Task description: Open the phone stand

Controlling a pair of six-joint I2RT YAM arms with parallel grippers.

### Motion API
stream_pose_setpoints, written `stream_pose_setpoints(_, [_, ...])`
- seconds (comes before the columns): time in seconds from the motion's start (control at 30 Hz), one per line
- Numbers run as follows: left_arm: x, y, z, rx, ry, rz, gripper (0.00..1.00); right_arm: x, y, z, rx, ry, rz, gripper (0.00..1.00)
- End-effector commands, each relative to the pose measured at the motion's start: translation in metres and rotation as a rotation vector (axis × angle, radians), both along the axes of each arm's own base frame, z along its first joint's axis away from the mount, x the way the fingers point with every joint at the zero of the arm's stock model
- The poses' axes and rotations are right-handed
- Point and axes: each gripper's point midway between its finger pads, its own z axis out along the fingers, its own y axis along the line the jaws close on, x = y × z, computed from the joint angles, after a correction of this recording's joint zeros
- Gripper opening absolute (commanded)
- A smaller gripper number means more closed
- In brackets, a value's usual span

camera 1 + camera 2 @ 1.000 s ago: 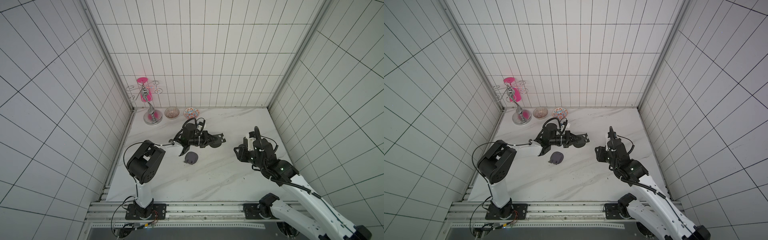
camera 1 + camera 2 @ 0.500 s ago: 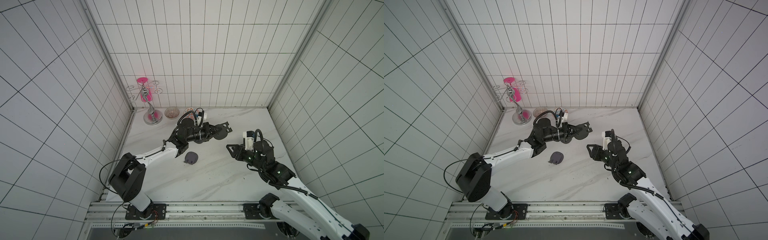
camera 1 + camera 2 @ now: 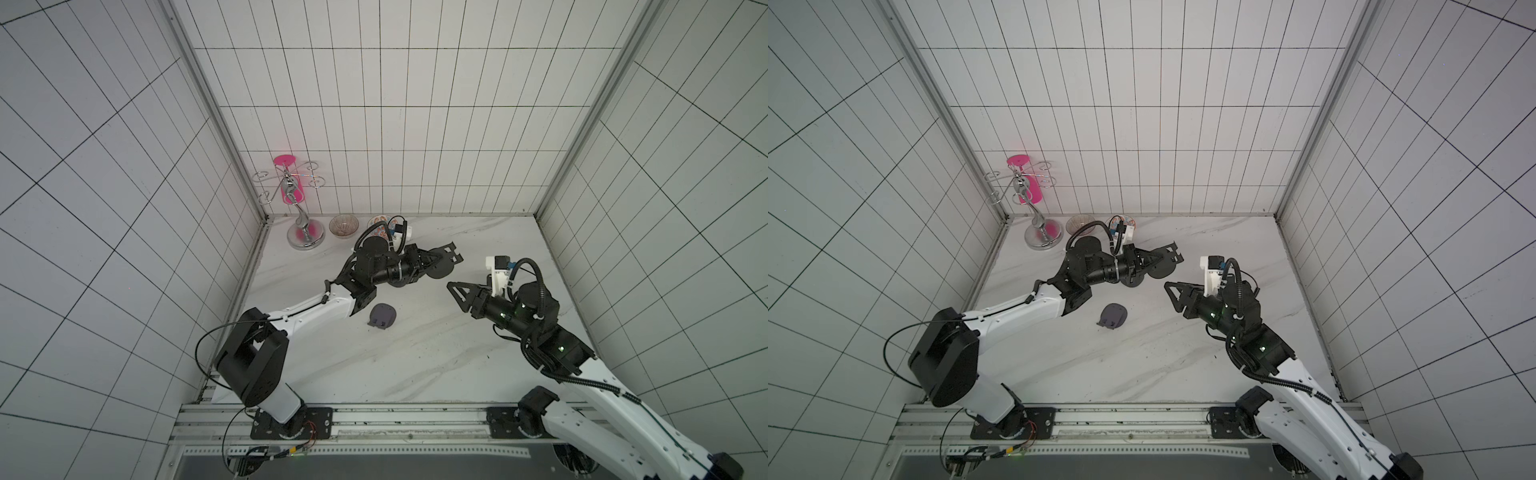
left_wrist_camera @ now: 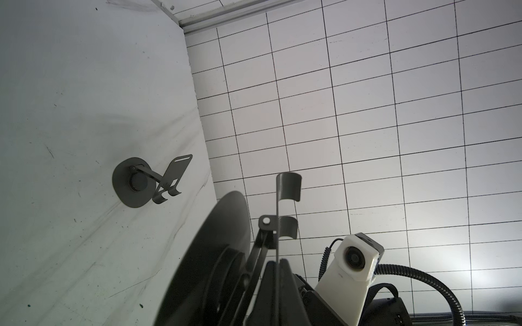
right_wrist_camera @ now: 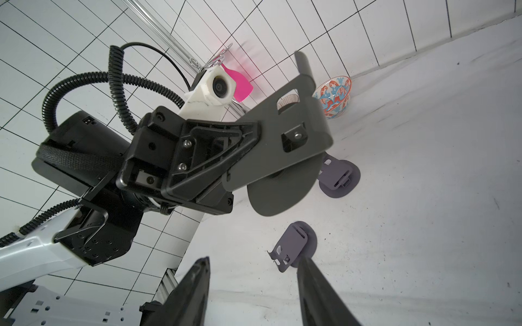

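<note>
The phone stand point(image 3: 441, 267) point(image 3: 1163, 266) is dark grey metal: a round base disc, a thin hinged arm and a flat plate with two curled lips. It is partly unfolded, the plate splayed narrowly from the disc, and held tilted on edge above the rear middle of the table point(image 3: 415, 374)

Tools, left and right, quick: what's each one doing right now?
Left tool: closed, holding the phone stand.
Right tool: open, holding nothing.
</note>
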Motion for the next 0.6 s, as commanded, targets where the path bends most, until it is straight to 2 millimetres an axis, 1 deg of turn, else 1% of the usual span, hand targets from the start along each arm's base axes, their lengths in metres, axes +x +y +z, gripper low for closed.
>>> stream_pose_setpoints(0.0, [0.0, -0.004, 0.026, -0.06, -0.042, 0.003, 0.0, 0.001, 0.006, 0.0, 0.018, 0.0, 0.015, 0.51])
stream_pose_setpoints(0.2, [-0.002, -0.005, 0.037, -0.103, -0.038, -0.009, 0.0, 0.005, 0.004, 0.0, 0.027, -0.013, -0.005, 0.53])
stream_pose_setpoints(0.37, [-0.007, -0.005, 0.043, -0.113, -0.042, -0.019, 0.0, 0.011, 0.004, 0.006, 0.026, -0.037, -0.023, 0.51])
stream_pose_setpoints(0.57, [-0.013, -0.007, 0.045, -0.12, -0.037, -0.034, 0.0, 0.02, 0.01, 0.011, 0.025, -0.054, -0.021, 0.47])
